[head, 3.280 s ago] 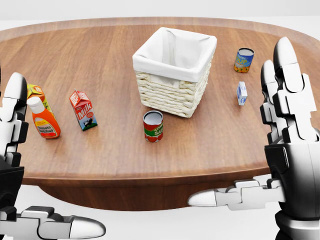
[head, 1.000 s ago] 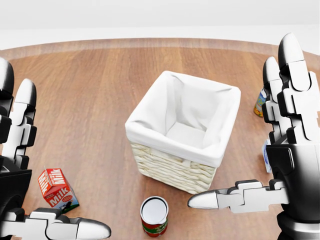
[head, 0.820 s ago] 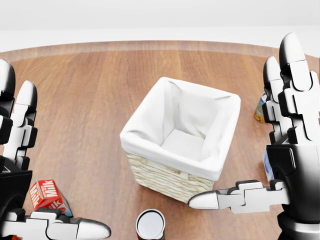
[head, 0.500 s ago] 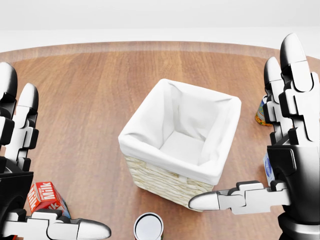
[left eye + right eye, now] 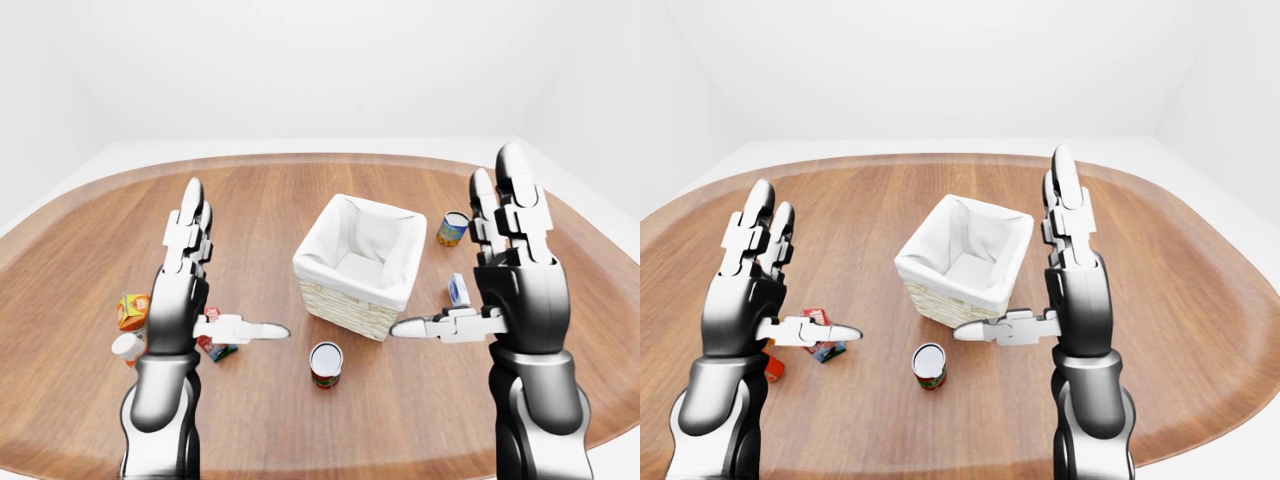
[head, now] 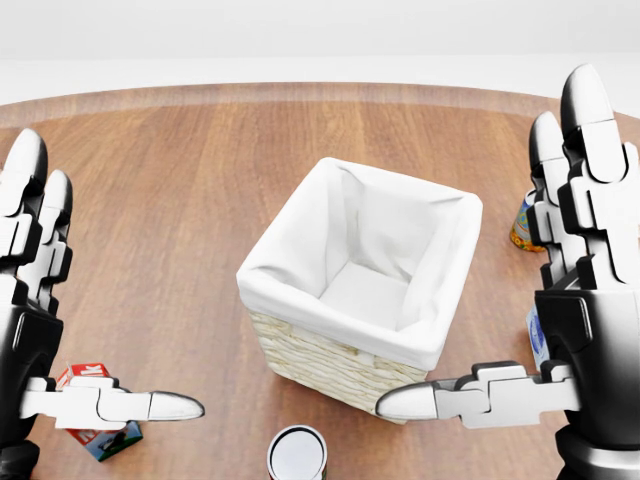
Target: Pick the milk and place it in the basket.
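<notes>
The basket, woven with a white cloth liner, stands near the middle of the wooden table; the liner shows clear down to its floor with nothing lying in it. In the head view a red-labelled can stands upright just below the basket, and another can stands to the basket's upper right in the left-eye view, with a small blue-and-white carton below that one.

Both hands are raised upright over the table, one on each side of the basket. The left hand has its fingers straight up and the thumb stretched sideways — spread wide, holding nothing. The right hand is posed the same way, thumb pointing toward the basket, grasping nothing.

The milk is a red carton with white lettering, standing on the table at the lower left of the head view, partly hidden behind the left thumb — well apart from the basket
</notes>
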Robot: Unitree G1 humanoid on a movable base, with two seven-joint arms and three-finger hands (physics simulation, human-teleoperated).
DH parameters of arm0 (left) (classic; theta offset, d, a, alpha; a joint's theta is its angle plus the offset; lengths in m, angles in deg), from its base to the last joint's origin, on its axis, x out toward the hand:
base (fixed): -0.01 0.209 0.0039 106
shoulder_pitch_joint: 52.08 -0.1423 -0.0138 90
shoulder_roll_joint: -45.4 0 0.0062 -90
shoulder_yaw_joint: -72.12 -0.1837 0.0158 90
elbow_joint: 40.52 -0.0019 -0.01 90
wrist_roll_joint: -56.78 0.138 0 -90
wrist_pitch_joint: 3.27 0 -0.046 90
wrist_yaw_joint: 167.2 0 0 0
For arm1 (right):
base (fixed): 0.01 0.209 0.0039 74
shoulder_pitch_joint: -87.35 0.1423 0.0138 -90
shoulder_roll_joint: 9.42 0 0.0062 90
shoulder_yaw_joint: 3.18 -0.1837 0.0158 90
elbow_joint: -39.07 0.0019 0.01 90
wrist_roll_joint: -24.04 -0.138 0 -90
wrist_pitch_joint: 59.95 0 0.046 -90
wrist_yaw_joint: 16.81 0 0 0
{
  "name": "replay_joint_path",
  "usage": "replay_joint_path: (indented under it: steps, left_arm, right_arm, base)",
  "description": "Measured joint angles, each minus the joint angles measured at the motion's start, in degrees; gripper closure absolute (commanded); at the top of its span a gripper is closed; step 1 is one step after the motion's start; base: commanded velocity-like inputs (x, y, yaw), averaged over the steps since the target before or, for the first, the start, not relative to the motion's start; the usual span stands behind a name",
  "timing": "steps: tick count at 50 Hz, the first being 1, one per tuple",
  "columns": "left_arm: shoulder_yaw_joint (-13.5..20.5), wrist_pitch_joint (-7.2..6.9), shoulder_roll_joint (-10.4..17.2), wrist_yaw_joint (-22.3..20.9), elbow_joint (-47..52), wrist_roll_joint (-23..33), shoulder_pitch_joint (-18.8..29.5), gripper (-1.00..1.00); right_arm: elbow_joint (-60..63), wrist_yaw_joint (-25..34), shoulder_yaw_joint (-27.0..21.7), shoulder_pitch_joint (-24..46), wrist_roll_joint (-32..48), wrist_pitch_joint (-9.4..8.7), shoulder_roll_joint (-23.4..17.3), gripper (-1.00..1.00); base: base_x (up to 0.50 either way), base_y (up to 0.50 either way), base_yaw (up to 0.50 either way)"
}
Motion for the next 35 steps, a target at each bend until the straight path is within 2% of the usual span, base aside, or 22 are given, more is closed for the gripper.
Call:
replay_joint_path:
  steps: [14,24,35]
  left_arm:
    - [7.3,5.32,4.5,-0.01,-15.55,3.06,5.44,-1.0]
    - [9.13,7.35,5.7,1.11,-21.67,3.57,7.01,-1.0]
    - [9.44,9.36,6.12,2.54,-26.42,3.44,7.49,-1.0]
  right_arm:
    - [0.38,-0.16,-0.06,0.4,0.12,0.0,-0.03,-1.0]
    - [0.46,-0.18,-0.22,0.47,0.07,0.0,-0.06,-1.0]
    - [0.23,-0.24,-0.12,0.32,0.13,0.0,-0.03,-1.0]
  base:
    - [0.0,0.0,0.0]
    - [0.0,0.0,0.0]
    - [0.0,0.0,0.0]
